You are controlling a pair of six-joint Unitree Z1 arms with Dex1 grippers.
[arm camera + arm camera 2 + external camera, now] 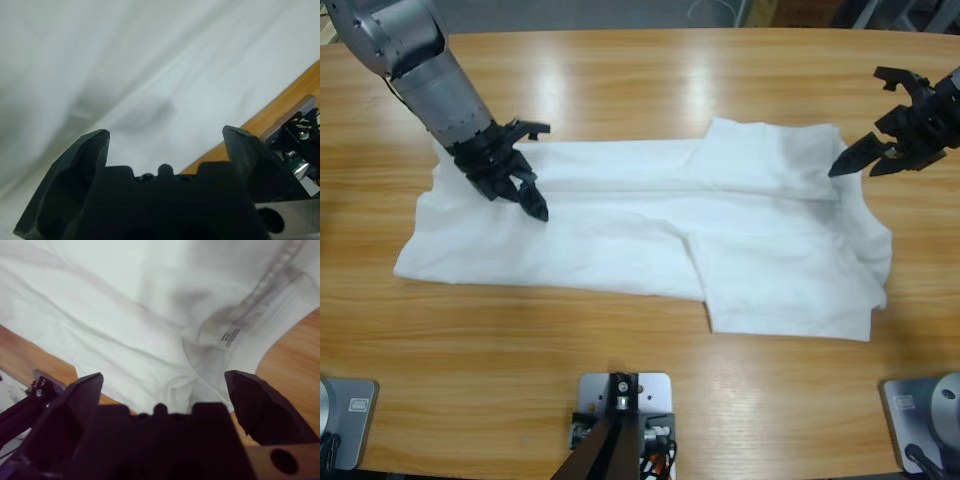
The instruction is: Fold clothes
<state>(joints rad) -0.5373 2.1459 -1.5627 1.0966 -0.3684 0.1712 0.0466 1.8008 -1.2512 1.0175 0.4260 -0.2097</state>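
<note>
The table (640,70) carries the T-shirt (620,240), which lies flat across its middle, spread lengthwise and already partly folded: one long edge is turned in over the body, and a sleeve flap lies doubled over the shirt's end nearest the right gripper (868,160). That layout suggests the lengthwise fold is done or nearly so and a crosswise fold remains. The left gripper (525,190) sits low over the shirt's opposite end, its jaws spread apart with nothing between them; the left wrist view shows white cloth (150,75) close under the jaws, consistent with a position chosen to pinch the fabric there. The right gripper hangs just off the shirt's edge, jaws likewise spread and empty. Its wrist view looks onto the neck opening and the inner label (231,336), indicating it is aimed at the collar end.
</note>
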